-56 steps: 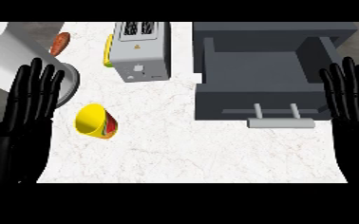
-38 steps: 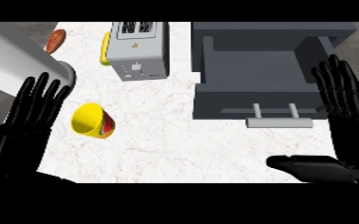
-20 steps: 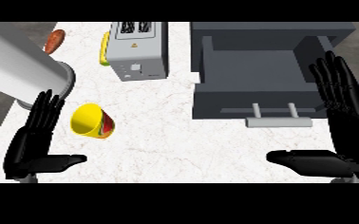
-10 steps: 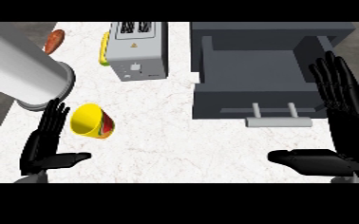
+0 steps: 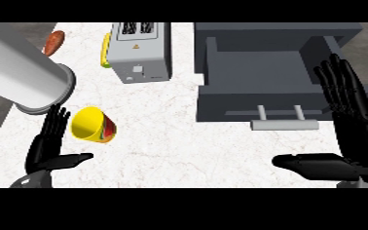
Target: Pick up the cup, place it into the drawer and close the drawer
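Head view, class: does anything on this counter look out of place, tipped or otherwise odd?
The yellow cup stands upright on the counter, its mouth facing up. The grey drawer stands open. Nothing looks spilled or damaged.

Bare counter lies open between the upright cup and the open drawer, whose top is unobstructed. The toaster stands behind, and a large white cylinder crowds the cup's upper left
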Tool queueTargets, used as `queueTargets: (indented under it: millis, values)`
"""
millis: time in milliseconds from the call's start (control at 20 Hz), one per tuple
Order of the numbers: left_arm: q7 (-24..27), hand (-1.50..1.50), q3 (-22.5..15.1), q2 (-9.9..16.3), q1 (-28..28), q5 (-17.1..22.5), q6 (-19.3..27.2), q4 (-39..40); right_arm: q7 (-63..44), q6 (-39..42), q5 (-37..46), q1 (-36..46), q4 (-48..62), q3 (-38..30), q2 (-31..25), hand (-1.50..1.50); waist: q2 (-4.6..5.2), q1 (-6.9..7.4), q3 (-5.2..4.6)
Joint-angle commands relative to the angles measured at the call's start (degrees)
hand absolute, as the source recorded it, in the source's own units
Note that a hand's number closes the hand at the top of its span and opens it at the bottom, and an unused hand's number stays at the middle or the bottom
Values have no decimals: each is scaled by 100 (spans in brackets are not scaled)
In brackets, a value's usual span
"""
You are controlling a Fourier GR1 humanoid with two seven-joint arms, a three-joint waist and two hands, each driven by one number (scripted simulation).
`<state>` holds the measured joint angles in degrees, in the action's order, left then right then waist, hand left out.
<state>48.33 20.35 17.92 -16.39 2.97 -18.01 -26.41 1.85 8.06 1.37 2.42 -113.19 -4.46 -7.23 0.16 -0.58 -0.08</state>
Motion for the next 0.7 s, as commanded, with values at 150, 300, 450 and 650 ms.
queueTargets:
  millis: [150,300,450,650]
  values:
    - [1223,-150,-37,-96,-312,-257,165,1052,-198,-124,75,510,243,21,55,-150,25,-13,-9]
    - [1252,-150,-47,24,-569,-329,99,1388,-191,48,-61,251,-10,-11,-23,-150,40,-92,-18]
    - [1008,-150,-32,90,-816,-265,45,1359,-246,69,-74,133,-83,4,3,-150,17,-46,-7]
    - [972,-150,64,290,-921,-185,-200,1516,-77,38,-123,372,229,-108,21,-150,36,-53,-12]
